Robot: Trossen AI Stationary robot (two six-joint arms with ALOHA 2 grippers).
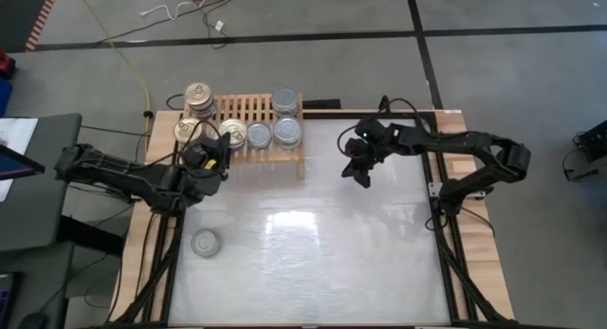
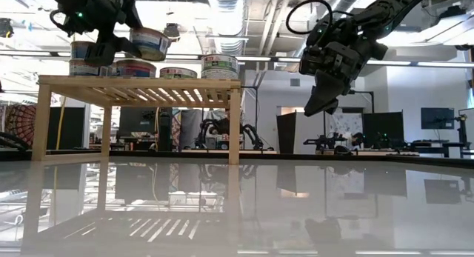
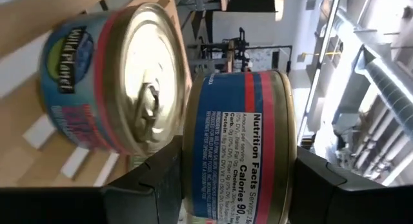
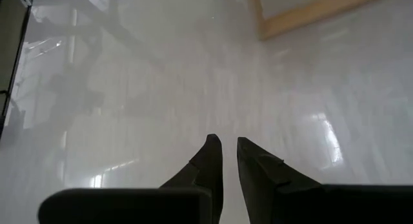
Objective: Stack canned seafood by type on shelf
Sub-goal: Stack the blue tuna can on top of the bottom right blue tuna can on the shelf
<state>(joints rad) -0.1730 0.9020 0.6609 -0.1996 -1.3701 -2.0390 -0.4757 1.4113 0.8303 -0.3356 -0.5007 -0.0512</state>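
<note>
The light-wood shelf (image 1: 251,109) stands at the table's far left and bears several tins of canned seafood, among them a gold-topped one (image 1: 232,132) and silver-topped ones (image 1: 287,132). My left gripper (image 1: 204,160) is at the shelf's near left corner, shut on a blue-and-red labelled can (image 3: 239,146) held above the shelf's top (image 2: 141,83). Beside it a gold pull-tab can (image 3: 116,82) rests on the slats. Another can (image 1: 206,242) sits by its base on the table, near left. My right gripper (image 1: 360,170) hangs slightly open and empty over the table, right of the shelf. My left gripper pinches the can by its two flat ends (image 3: 188,153) between its two fingers, its labelled side wall toward the wrist. The fingers come level from the table's near left. The can (image 2: 152,44) is lifted clear, slightly tilted, above the cans on the shelf.
The white tabletop (image 1: 313,253) stretches from the shelf to the near and right edges. Two stacked cans (image 1: 198,100) stand at the shelf's far left and another stack (image 1: 285,101) at its far right. Cables lie on the floor beyond the table.
</note>
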